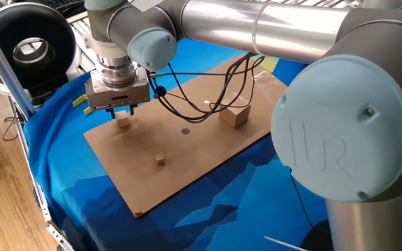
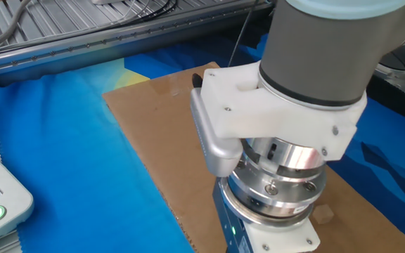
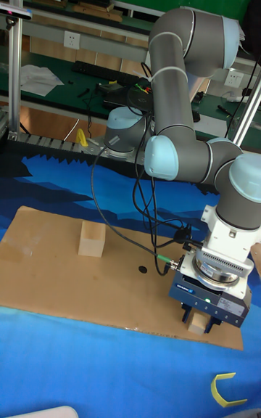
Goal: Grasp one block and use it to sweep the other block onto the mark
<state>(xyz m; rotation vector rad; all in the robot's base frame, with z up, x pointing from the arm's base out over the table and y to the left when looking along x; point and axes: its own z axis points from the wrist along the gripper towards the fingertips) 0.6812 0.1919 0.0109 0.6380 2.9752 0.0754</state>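
my two-finger gripper (image 1: 122,113) hangs straight down over the far-left corner of the flat brown cardboard sheet (image 1: 208,150), which lies on a blue cloth (image 1: 68,174). the small pale wooden cube (image 1: 123,120), the middle one of three by size, sits on the cardboard directly under me. in the fixed view from the side, my dark fingers (image 1: 115,111) come down on either side of its upper part; the jaws stand only about as wide as the cube, but i cannot tell from these pictures whether they press on it or merely flank it. in the tall view the same cube (image 3: 196,324) shows below my body at the front edge of the sheet, its lower part visible, its top hidden between the fingers.

the tiniest light-brown wooden cube (image 1: 160,160) rests on the cardboard nearer the front edge, well apart from me. the small round dark dot (image 1: 185,130) lies near the middle of the sheet, between me and the big tan wooden cube (image 1: 235,115), which stands toward the far side. the tiny cube and the dot are apart, not touching.

black cables (image 1: 187,97) loop from my wrist over the sheet. the other fixed view is mostly filled by my wrist housing; a small cube (image 2: 323,213) shows just beside it, but which cube it is i cannot tell.
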